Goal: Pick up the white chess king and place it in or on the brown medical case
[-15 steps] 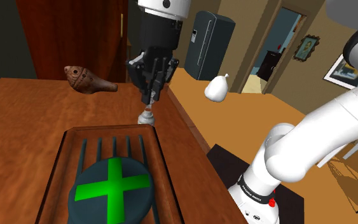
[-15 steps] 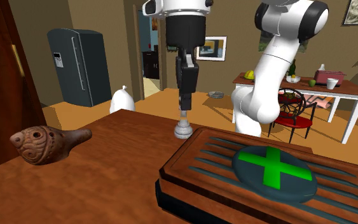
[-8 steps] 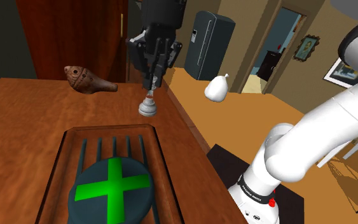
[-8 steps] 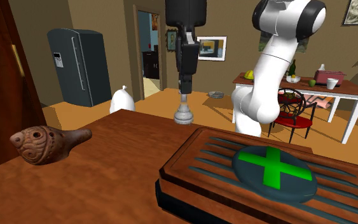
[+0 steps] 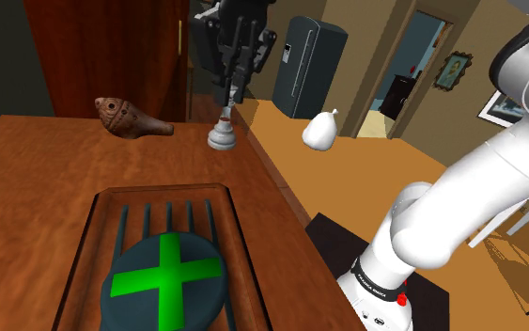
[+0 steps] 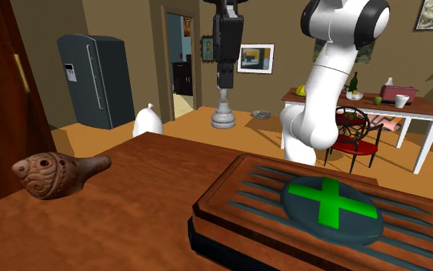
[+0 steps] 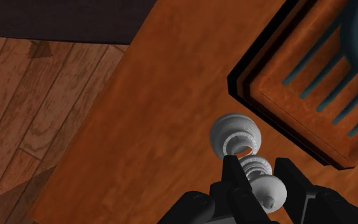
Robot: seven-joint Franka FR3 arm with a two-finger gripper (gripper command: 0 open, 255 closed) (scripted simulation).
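The white chess king (image 5: 222, 133) (image 6: 223, 113) hangs upright in the air, well above the wooden table (image 5: 37, 179). My black gripper (image 5: 226, 97) (image 6: 223, 81) is shut on its top. In the wrist view the fingers (image 7: 236, 183) clasp the king's head (image 7: 264, 189), and its round base (image 7: 234, 133) points down at the table. The brown medical case (image 5: 163, 254) (image 6: 322, 212) (image 7: 304, 95) lies flat on the table nearer the stand, with a dark disc bearing a green cross (image 5: 166, 271) (image 6: 330, 204) on its lid.
A brown clay ocarina (image 5: 126, 118) (image 6: 53, 173) lies on the table's far side. A white pear-shaped object (image 5: 320, 130) (image 6: 147, 122) and a dark fridge (image 5: 307, 64) (image 6: 91, 77) stand beyond the table edge. A dining table (image 6: 361, 108) stands behind the arm.
The gripper has risen steadily with the king in it, lifting the piece off the table surface to well above it.
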